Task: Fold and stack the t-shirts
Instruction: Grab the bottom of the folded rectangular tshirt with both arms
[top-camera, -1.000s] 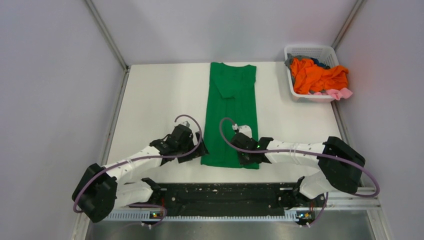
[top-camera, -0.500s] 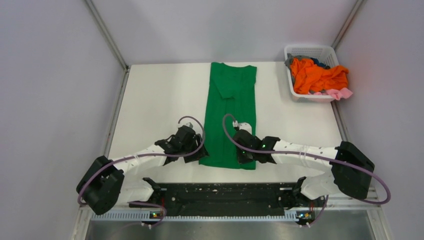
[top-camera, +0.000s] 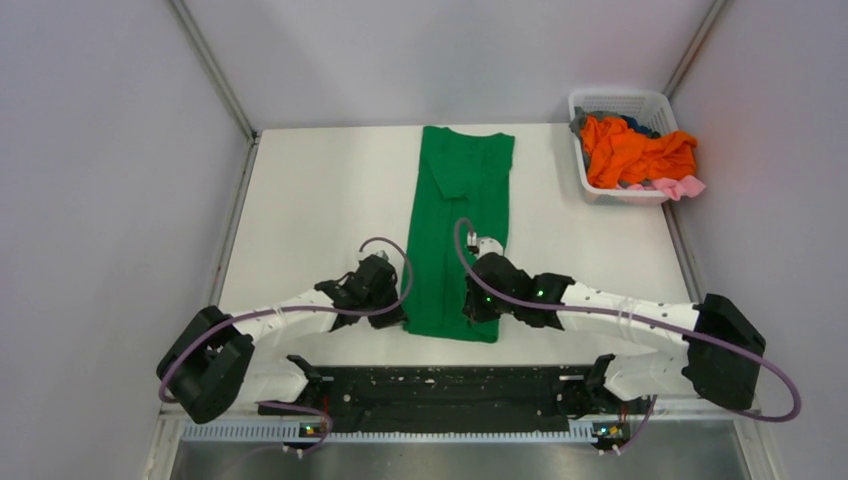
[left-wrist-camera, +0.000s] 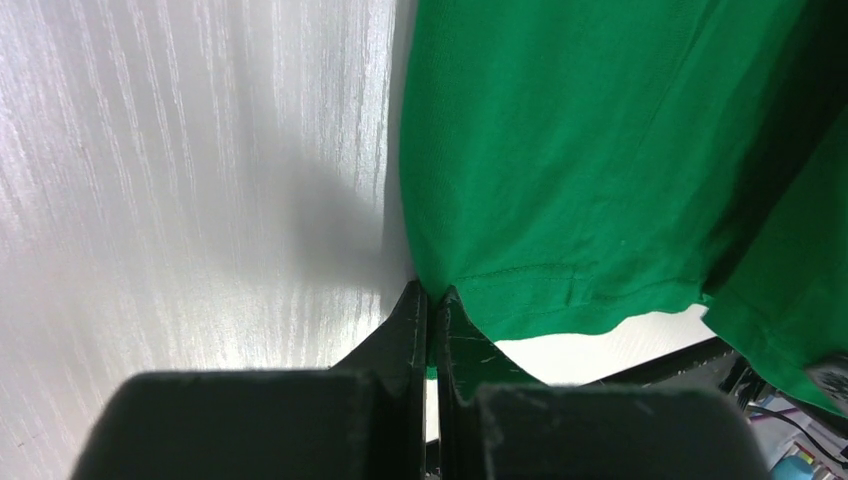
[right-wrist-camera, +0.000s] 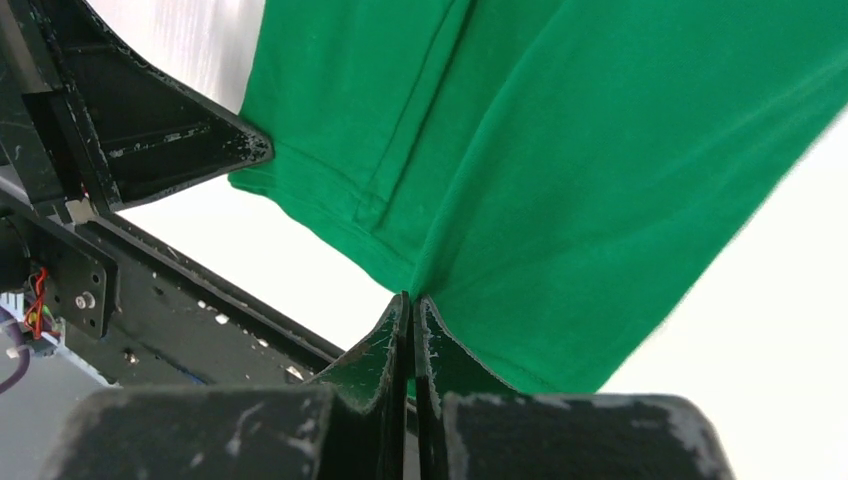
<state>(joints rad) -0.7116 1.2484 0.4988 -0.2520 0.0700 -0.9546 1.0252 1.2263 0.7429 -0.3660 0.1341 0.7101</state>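
both grippers, left (left-wrist-camera: 430, 296) & right (right-wrist-camera: 411, 302), clamped on green t-shirt (top-camera: 462, 215) hem, left at its left corner, right partway along; shirt's long axis runs straight away from arms.

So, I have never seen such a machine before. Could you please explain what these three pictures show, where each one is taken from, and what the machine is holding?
These are two robot arms bolted at the near edge of a white table. The top picture comes from a fixed camera above and behind them. The other two come from small cameras on each wrist, looking past that arm's own black fingers.

A long green t-shirt, already folded narrow, lies on the table. The left gripper and the right gripper are each shut on its near hem, the left at the left corner, the right partway along.

At the far right stands a white basket with more shirts: an orange t-shirt and some pink cloth.
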